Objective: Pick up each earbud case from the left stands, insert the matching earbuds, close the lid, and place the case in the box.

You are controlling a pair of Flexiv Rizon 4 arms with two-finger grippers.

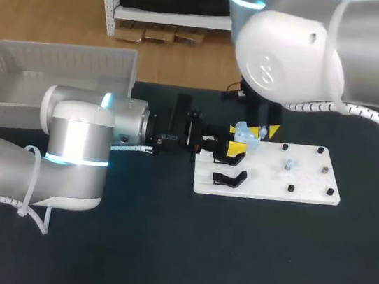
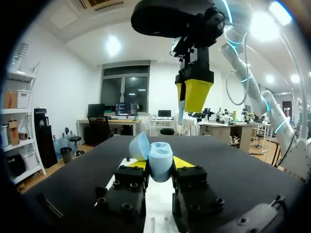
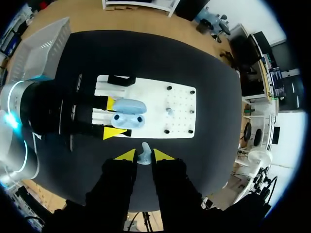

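Earbud case point(image 3: 127, 114), pale blue, sits clamped between the two yellow tips of the left gripper point(image 3: 113, 117), one finger on each side. It is held above the end of the white board point(image 3: 181, 112) that lies nearest the left arm. Its lid stands open, hinged back. The right wrist view looks down into the base, where two dark sockets show. In the left wrist view the case point(image 2: 159, 164) juts just past the tips of the left gripper point(image 2: 158, 167), with the lid tilted off to one side.

The right gripper point(image 3: 144, 156) hangs over the same end of the board, higher than the case and apart from it, fingers pointing down. Its tips are pressed onto a small pale blue earbud point(image 3: 144, 158) from both sides. In the left wrist view the earbud point(image 2: 181, 112) hangs down beside the yellow tips of the right gripper point(image 2: 194, 94).

A black stand point(image 1: 228, 179) lies at the board's corner by the left arm, clear of the case. Black pegs point(image 1: 285, 148) dot the rest of the board. A small pale piece point(image 1: 289, 164) stands near the board's middle, too small to make out. A white bin point(image 1: 59, 67) sits well off the board, beyond the left arm. Pale print point(image 1: 169, 137) on the left gripper's body is too small to read.
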